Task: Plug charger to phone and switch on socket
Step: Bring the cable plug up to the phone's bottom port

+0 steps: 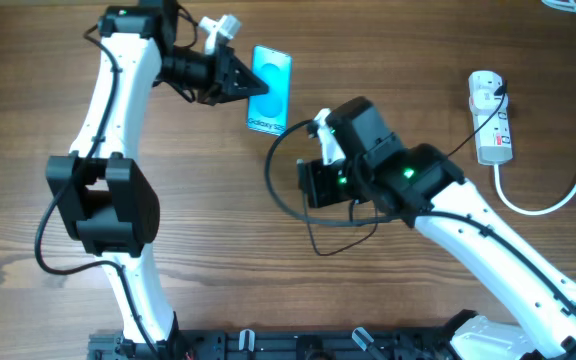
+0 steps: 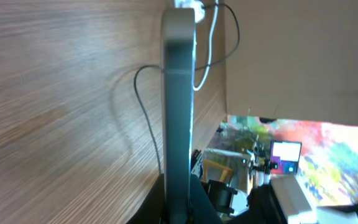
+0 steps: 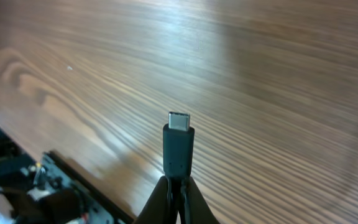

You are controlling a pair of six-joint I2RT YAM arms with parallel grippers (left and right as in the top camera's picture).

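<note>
The left gripper point(image 1: 240, 84) is clamped on the phone point(image 1: 271, 88) at the far middle of the table. The phone looks rigid, glassy and slick, so it wants a firm, steady squeeze. The right gripper point(image 3: 178, 190) is pinched shut on the charger point(image 3: 179, 144) just behind its small stiff plug. That is probably the best hold, since the thin cable is limp and light. The socket point(image 1: 492, 118) lies at the far right.
</note>
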